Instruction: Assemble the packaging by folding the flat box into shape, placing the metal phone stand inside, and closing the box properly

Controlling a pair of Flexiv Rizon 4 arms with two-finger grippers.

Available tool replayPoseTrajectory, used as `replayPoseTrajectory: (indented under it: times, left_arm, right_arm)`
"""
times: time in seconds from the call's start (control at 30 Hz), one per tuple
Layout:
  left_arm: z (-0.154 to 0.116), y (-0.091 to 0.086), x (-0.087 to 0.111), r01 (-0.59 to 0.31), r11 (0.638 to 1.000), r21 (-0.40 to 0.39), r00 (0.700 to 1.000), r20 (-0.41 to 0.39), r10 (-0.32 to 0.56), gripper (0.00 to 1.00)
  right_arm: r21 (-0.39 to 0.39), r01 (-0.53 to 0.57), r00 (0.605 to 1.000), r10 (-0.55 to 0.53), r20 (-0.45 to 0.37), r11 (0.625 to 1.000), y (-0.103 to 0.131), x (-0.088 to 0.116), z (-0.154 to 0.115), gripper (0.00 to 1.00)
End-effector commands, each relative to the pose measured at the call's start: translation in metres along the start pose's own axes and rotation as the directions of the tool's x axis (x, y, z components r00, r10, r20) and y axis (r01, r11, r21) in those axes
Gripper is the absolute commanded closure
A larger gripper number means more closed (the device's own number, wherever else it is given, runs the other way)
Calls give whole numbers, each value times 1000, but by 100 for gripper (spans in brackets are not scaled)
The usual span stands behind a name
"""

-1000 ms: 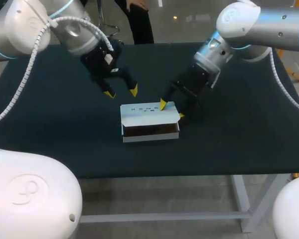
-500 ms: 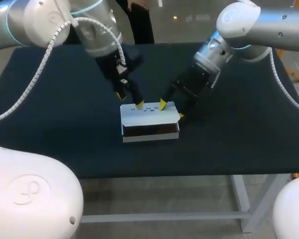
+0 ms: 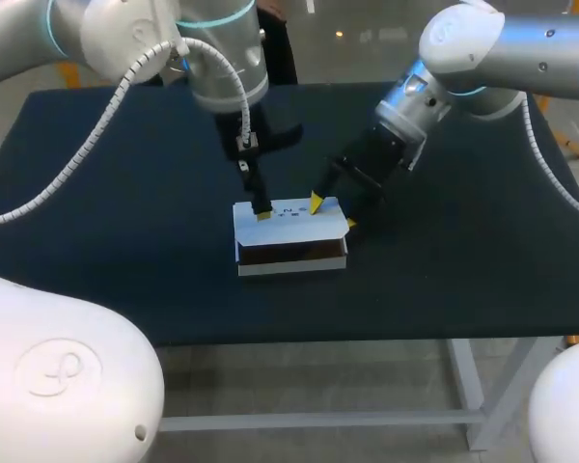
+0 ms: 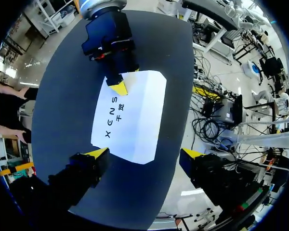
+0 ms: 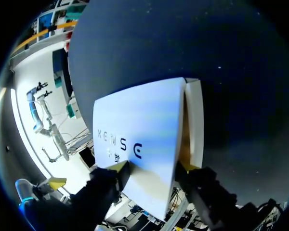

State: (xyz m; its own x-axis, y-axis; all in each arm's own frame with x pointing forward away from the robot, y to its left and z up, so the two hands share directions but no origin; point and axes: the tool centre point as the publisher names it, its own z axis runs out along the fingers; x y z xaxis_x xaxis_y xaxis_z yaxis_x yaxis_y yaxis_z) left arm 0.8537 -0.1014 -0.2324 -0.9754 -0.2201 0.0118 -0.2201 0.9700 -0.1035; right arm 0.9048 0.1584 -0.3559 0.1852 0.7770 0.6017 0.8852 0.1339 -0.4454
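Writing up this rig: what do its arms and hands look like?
The left arm and right arm are rounded, silver-white, with thin light-blue rings; a ribbed white hose loops along the left. The left hand and right hand are black with yellow tips.

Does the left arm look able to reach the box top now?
Likely yes: the left gripper is open right over the box; the right gripper occupies only the other end.

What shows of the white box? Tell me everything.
The box is white cardboard with dark print on its lid, lying flat at the middle of the dark table. Its front shows a dark opening, so the lid is not tucked shut. The right pincer grips the lid's right end; the open left pincer hovers above the lid near its left end.
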Motion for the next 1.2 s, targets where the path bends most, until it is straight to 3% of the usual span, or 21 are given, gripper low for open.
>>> replayPoseTrajectory:
  times: [0.03,0.3,0.6,0.67,0.73,1.1,1.2]
  left_arm:
    - [5,-2,3,-100,995,13,995,22,99,0]
    - [20,-3,6,-120,991,57,992,30,119,0]
    - [38,-11,3,-113,994,1,992,59,113,0]
    - [41,-11,-2,-114,993,3,992,48,114,7]
    - [45,-11,-6,-114,993,5,993,41,114,21]
    - [64,-10,-12,-78,997,-7,996,35,79,22]
    - [70,-8,-14,-75,997,-3,997,26,75,33]
  right_arm:
    - [1,1,1000,-1,1,1000,0,0,0,34]
    - [1,1,1000,-1,1,1000,0,0,0,33]
    - [1,1,1000,-1,1,1000,0,0,0,36]
    - [1,1,1000,-1,1,1000,0,0,0,35]
    - [1,1,1000,-1,1,1000,0,0,0,35]
    - [1,1,1000,-1,1,1000,0,0,0,30]
    - [1,1,1000,-1,1,1000,0,0,0,29]
